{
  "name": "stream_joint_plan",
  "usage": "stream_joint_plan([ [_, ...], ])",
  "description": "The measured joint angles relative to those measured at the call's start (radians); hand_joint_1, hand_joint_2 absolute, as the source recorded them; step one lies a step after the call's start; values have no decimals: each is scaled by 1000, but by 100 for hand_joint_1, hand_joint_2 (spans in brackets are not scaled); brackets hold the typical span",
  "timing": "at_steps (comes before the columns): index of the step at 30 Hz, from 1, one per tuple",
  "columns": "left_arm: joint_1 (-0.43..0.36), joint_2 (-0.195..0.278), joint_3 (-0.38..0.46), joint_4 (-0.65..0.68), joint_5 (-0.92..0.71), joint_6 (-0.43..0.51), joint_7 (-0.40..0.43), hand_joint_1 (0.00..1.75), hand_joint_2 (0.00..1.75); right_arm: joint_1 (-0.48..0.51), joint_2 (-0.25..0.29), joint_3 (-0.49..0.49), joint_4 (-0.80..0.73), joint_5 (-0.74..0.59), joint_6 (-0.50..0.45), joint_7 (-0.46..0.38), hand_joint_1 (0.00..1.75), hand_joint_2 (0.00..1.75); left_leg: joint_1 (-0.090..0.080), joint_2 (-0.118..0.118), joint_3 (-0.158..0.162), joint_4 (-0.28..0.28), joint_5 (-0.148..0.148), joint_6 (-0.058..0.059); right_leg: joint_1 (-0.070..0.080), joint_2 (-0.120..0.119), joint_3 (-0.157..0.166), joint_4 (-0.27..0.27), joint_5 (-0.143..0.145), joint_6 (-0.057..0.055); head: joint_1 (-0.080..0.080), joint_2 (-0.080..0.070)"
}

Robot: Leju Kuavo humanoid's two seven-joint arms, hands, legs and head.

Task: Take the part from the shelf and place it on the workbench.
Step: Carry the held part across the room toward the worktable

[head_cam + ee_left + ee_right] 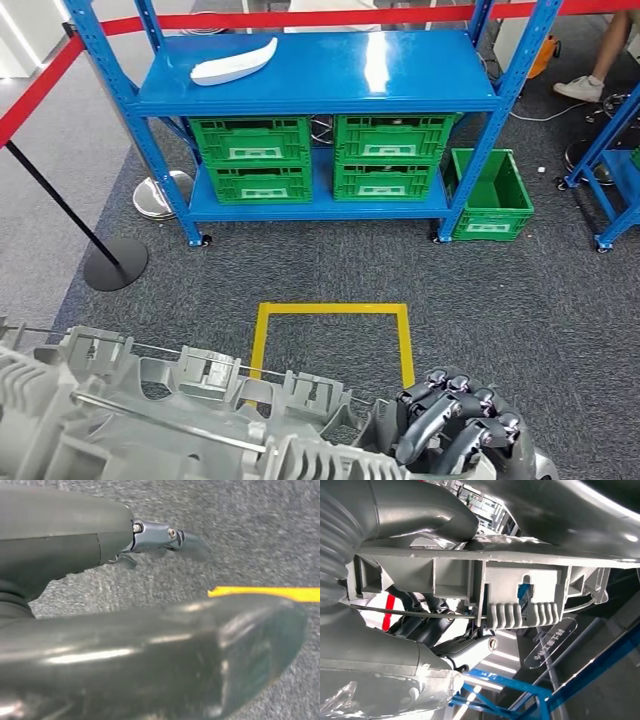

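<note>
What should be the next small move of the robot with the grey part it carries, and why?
Probably keep backing away from the blue shelf unit with the grey part, if that is the shelf it came from. The right hand grips the part's end, the part is still low in the head view, and carpet with a yellow square lies between.

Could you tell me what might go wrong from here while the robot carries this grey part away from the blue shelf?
1. The long grey ribbed part spans the lower head view, and the right hand grips it at one end only; it might tilt or slip.
2. The left hand appears to hold nothing, so that end may lack support.
</note>
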Motion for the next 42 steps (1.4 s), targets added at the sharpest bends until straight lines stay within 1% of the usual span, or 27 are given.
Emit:
stream_joint_plan([
  [2,4,-2,0,0,2,0,1,0,0,5,-3,0,3,16,-10,0,175,175,3,1,-18,-4,22,10,-1,2,-15,20,-32,13,1,0],
  [5,5,-5,1,0,6,0,1,0,0,12,-11,0,9,28,-23,1,175,175,6,3,-55,-4,57,21,-6,4,-54,190,-182,30,8,0],
  [6,5,-6,1,0,8,0,2,0,0,15,-13,0,12,29,-25,1,175,175,6,4,-70,-4,69,21,-7,4,-62,253,-209,33,9,0],
  [7,6,-7,1,0,8,0,2,0,0,17,-15,0,15,30,-26,2,175,175,6,4,-85,-3,81,20,-9,4,-58,293,-210,36,9,0],
  [8,6,-8,1,0,9,0,2,0,0,20,-16,1,16,33,-28,3,175,175,6,4,-100,-1,92,18,-10,4,-38,298,-189,38,9,0],
  [9,6,-10,1,0,9,0,2,0,0,22,-18,1,17,38,-33,5,175,175,7,4,-115,1,103,15,-11,4,-2,268,-159,39,10,0],
  [10,6,-11,1,0,10,0,2,0,0,23,-20,2,18,46,-41,8,175,175,8,4,-129,5,113,11,-13,4,50,207,-141,40,10,0],
  [12,7,-13,1,0,12,0,3,0,0,24,-25,7,17,72,-66,14,175,175,7,2,-149,13,131,1,-11,5,157,56,-157,37,10,0],
  [14,9,-14,2,0,13,0,3,0,0,30,-34,15,16,103,-97,12,175,175,7,1,-158,16,150,-10,-7,7,195,-16,-183,25,10,0],
  [16,13,-15,2,0,14,0,3,0,0,37,-40,19,16,127,-126,7,175,175,9,1,-165,17,157,-21,-7,6,177,-16,-170,6,11,0],
  [17,16,-17,3,0,15,0,3,0,0,39,-42,21,16,135,-137,5,175,175,10,0,-171,31,135,-27,-8,5,167,-15,-159,-4,9,0],
  [20,18,-21,3,0,16,0,3,0,0,40,-47,28,16,141,-152,5,175,175,12,-1,-214,185,-19,-40,-10,4,127,-15,-121,-19,3,0],
  [21,17,-22,3,0,17,0,3,0,0,39,-48,30,16,138,-152,5,175,175,13,-1,-225,250,-52,-42,-10,4,110,-14,-107,-19,2,0],
  [22,16,-22,3,0,18,0,3,0,0,37,-51,33,17,134,-149,5,175,175,13,-1,-226,293,-59,-42,-10,4,92,-13,-93,-19,2,0],
  [24,15,-25,3,0,18,0,3,0,0,27,-58,39,19,119,-134,7,175,175,13,-1,-183,292,-17,-39,-10,4,57,-12,-67,-15,1,0],
  [26,12,-26,3,0,16,0,4,0,0,11,-65,41,20,98,-111,10,175,175,12,-1,-81,175,15,-33,-8,5,31,-10,-43,-10,1,0],
  [28,5,-27,2,0,11,-1,7,0,0,-10,-70,41,20,76,-87,10,175,175,10,-2,13,38,-6,-24,-6,4,12,-8,-19,-1,2,0],
  [29,3,-28,2,0,9,-2,9,0,0,-21,-72,42,20,67,-77,10,175,175,8,-2,34,-2,-18,-19,-5,3,5,-9,-6,5,2,0],
  [31,5,-29,2,0,5,-2,11,0,0,-34,-74,43,20,57,-65,11,175,175,6,-2,22,-16,-11,-7,-9,2,-4,-12,10,16,2,0],
  [32,8,-30,2,0,3,-2,13,0,0,-36,-76,43,20,54,-60,11,175,175,7,-1,13,-16,0,0,-10,2,-11,-2,-7,22,3,0],
  [33,10,-31,2,0,2,-2,15,0,0,-38,-77,43,20,51,-55,11,175,175,8,0,4,-17,11,7,-11,2,-20,28,-44,27,6,0],
  [35,10,-30,1,0,0,-2,21,0,0,-42,-79,44,21,45,-43,10,175,175,8,1,-19,-16,35,16,-12,2,-46,145,-153,34,11,0],
  [36,10,-29,1,0,-1,-2,25,0,0,-44,-79,44,22,42,-37,10,175,175,7,1,-33,-16,48,17,-12,2,-56,212,-192,36,13,0],
  [37,11,-28,1,0,-2,-2,29,0,0,-43,-79,44,22,40,-34,10,175,175,6,1,-48,-15,60,17,-12,2,-59,263,-209,38,13,0],
  [39,12,-27,1,0,-6,-1,40,0,0,-39,-79,44,23,37,-31,9,175,175,5,1,-80,-12,84,15,-12,2,-19,273,-176,37,14,0],
  [40,13,-27,1,0,-7,0,45,0,0,-35,-79,44,23,34,-30,9,175,175,5,1,-96,-10,95,12,-12,2,27,227,-149,34,14,0],
  [42,15,-26,0,0,-9,1,52,0,0,-29,-79,44,23,27,-26,8,175,175,4,0,-121,-3,116,4,-10,2,142,75,-146,28,14,0],
])
